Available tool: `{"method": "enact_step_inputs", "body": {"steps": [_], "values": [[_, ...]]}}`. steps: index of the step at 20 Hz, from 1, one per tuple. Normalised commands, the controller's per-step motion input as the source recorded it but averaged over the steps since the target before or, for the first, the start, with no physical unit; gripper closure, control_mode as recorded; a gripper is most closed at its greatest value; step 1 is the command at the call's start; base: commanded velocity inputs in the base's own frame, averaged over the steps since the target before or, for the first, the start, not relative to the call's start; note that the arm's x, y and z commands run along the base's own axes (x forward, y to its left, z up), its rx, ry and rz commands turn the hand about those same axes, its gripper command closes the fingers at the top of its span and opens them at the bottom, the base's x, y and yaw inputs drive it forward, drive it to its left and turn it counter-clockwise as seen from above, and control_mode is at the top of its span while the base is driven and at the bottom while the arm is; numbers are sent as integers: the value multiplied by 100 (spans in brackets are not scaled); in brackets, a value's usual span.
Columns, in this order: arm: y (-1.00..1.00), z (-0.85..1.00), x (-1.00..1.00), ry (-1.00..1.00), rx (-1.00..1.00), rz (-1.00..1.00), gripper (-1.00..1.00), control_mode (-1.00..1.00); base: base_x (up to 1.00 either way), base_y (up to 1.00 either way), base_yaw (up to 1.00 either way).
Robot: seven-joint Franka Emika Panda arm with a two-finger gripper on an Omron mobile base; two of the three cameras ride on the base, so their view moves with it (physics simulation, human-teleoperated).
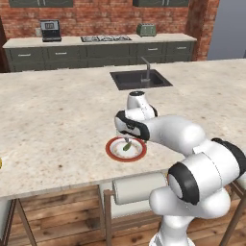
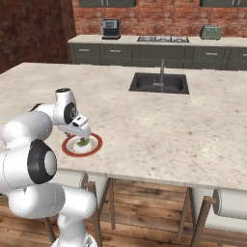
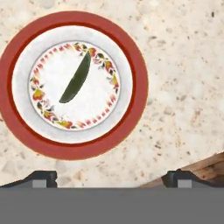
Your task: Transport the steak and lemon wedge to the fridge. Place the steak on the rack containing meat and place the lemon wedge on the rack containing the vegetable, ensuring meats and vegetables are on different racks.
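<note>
Speckled stone table (image 1: pixel 57 120) carries a red-rimmed plate (image 3: pixel 135 83), and the lemon wedge (image 3: pixel 76 78) lies alone in its flowered middle. Above it hang the robot's fingers (image 3: pixel 41 177), spread wide and touching nothing. Farther back, a sink (image 1: pixel 139 79) is set into the table.

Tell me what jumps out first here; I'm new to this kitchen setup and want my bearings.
A red-rimmed plate sits near the front edge of the stone island counter, with just a thin green lemon wedge lying on it. The gripper hovers right above it, fingers wide apart. Farther back, a dark sink is set into the counter.
</note>
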Motion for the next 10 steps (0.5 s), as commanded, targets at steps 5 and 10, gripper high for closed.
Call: {"method": "enact_step_inputs", "body": {"steps": [5,10], "values": [[8,-43,62,17,0,-3,-100,-100,0,0,0],[9,-34,46,5,0,-3,-100,-100,0,0,0]]}}
